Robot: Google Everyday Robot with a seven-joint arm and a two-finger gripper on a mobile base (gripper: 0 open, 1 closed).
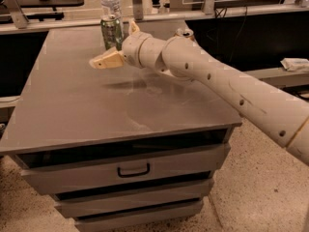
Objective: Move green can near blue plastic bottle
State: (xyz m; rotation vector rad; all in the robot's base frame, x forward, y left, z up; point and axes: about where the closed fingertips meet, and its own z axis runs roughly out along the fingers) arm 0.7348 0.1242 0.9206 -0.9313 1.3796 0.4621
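Note:
The green can [111, 31] stands upright on the far edge of the grey table [72, 110]. The blue plastic bottle [110, 3], clear with a white cap, stands directly behind it, very close. My gripper [113, 45] is just in front and right of the can, above the table top. Its tan fingers [105, 60] are spread, one pointing left-front and one pointing up beside the can. It holds nothing. The can stands free of the fingers.
An orange-gold can [185, 33] stands at the far right of the table, partly hidden behind my arm [207, 76]. The table has drawers [133, 169] in its front. Shelving and a counter run behind the table.

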